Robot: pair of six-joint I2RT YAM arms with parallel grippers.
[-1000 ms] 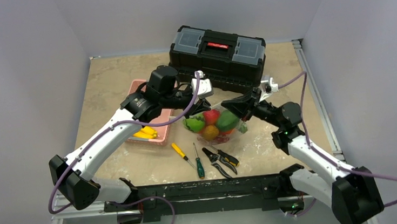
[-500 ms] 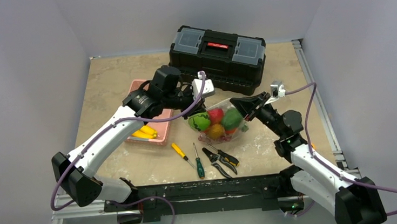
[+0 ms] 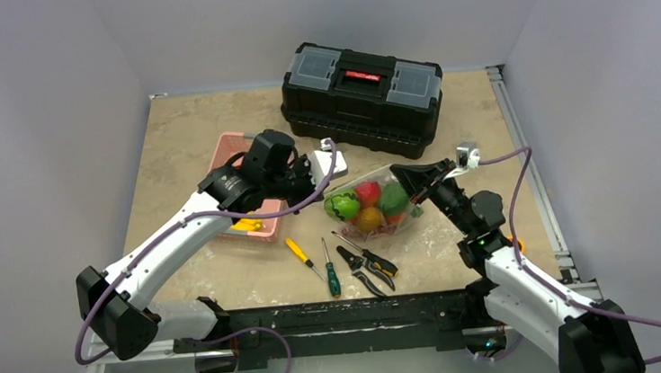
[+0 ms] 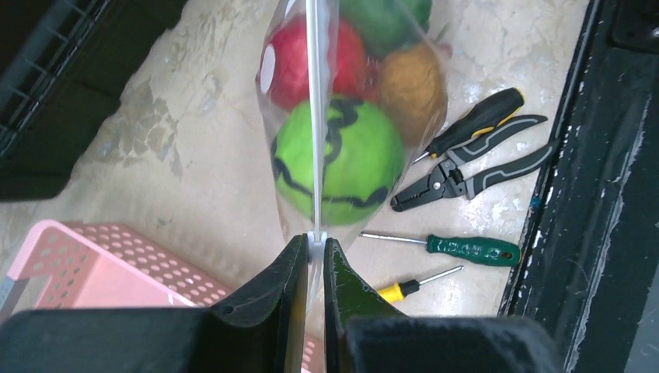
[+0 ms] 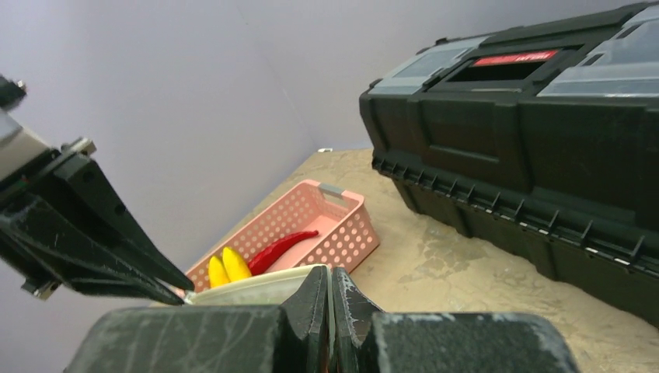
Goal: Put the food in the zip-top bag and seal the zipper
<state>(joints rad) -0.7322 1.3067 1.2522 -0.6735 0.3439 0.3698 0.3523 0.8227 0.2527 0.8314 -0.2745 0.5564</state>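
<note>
The zip-top bag [image 3: 374,208] hangs stretched between my two grippers, low over the table. Inside it are green [image 4: 342,163], red [image 4: 289,66] and brown-orange [image 4: 412,85] food pieces. The pale zipper [image 4: 313,116] runs straight along the bag's top edge. My left gripper [image 4: 314,241] [image 3: 325,191] is shut on the zipper's near end. My right gripper [image 5: 329,270] [image 3: 397,174] is shut on the bag's other end, with the zipper strip [image 5: 249,286] running from it to the left gripper's fingers [image 5: 116,264]. Yellow food [image 5: 229,264] and a red chili [image 5: 284,245] lie in the pink basket [image 5: 342,233].
A black toolbox [image 3: 362,98] stands behind the bag. In front of the bag lie a yellow-handled screwdriver [image 3: 298,251], a green-handled screwdriver [image 3: 331,277] and black pliers [image 3: 367,266]. The pink basket [image 3: 231,146] sits under the left arm.
Both grippers have come down with the bag. The right gripper has drawn back to the right, and the bag's top edge is now pulled out straight.
</note>
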